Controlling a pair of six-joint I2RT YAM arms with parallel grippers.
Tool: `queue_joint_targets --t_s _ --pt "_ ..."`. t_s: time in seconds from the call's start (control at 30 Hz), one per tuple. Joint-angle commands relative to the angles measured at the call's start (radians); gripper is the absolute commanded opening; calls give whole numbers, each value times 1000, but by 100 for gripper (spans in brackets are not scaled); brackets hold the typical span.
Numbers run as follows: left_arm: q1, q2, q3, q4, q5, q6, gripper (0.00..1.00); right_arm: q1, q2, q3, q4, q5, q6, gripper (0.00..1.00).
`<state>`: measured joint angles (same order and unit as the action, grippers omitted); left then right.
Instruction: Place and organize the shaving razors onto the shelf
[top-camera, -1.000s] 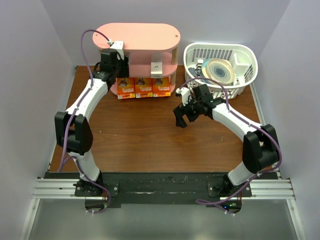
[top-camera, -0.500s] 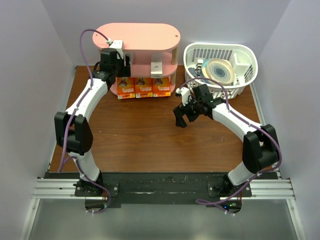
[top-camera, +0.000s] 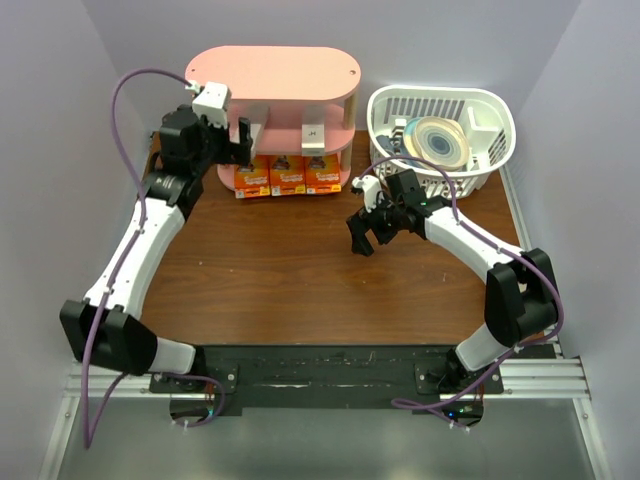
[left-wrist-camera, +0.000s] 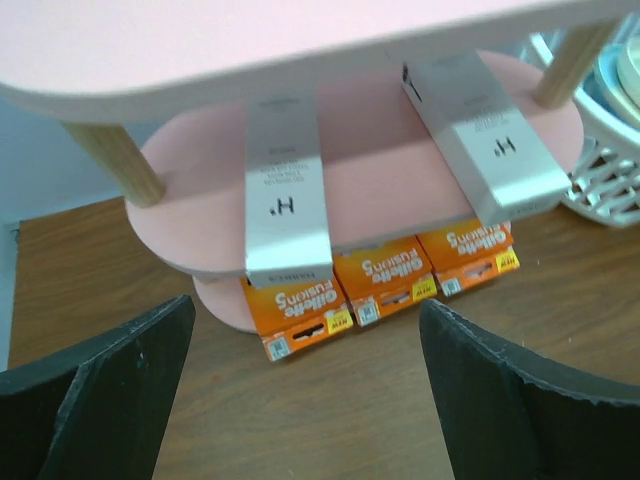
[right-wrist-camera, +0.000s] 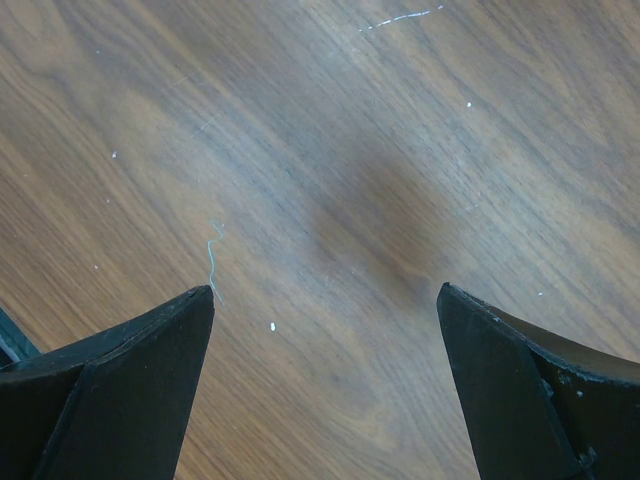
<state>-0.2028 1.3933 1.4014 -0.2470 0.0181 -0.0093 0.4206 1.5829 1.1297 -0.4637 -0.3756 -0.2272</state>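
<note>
The pink shelf (top-camera: 275, 72) stands at the back of the table and shows in the left wrist view (left-wrist-camera: 370, 170). Three orange razor packs (top-camera: 287, 174) lie side by side on its bottom tier, also in the left wrist view (left-wrist-camera: 385, 281). Two whitish-grey boxes lie on the middle tier, one on the left (left-wrist-camera: 287, 185) and one on the right (left-wrist-camera: 485, 135); the top view shows them too (top-camera: 313, 136). My left gripper (top-camera: 240, 145) is open and empty, just left of the shelf, a little back from the left box. My right gripper (top-camera: 364, 235) is open and empty above bare wood.
A white slatted basket (top-camera: 480, 100) with a round disc and other items stands right of the shelf. The brown table (top-camera: 280, 270) ends at a black rail at the near edge. Purple cables run along both arms.
My left gripper has pulled back and to the left, away from the shelf, leaving the left grey box on the middle tier. The right arm has not moved.
</note>
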Motion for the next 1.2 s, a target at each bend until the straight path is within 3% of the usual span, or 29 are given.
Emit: queue_joint_targets --t_s 0.0,0.17,0.43,0.9,1.17 --pt "9 -48 -177 155 101 74 100 -3 -20 13 20 -9 11 99" --pt "11 -77 -336 389 161 107 100 -3 -17 35 7 -6 0 99" --pt "11 -11 -351 555 145 124 100 -6 -24 21 5 6 -18 99" --pt "37 196 -219 624 39 -23 97 -8 20 42 -1 24 -32 99" --pt "65 286 -119 565 26 -109 92 -11 48 45 2 29 -35 99"
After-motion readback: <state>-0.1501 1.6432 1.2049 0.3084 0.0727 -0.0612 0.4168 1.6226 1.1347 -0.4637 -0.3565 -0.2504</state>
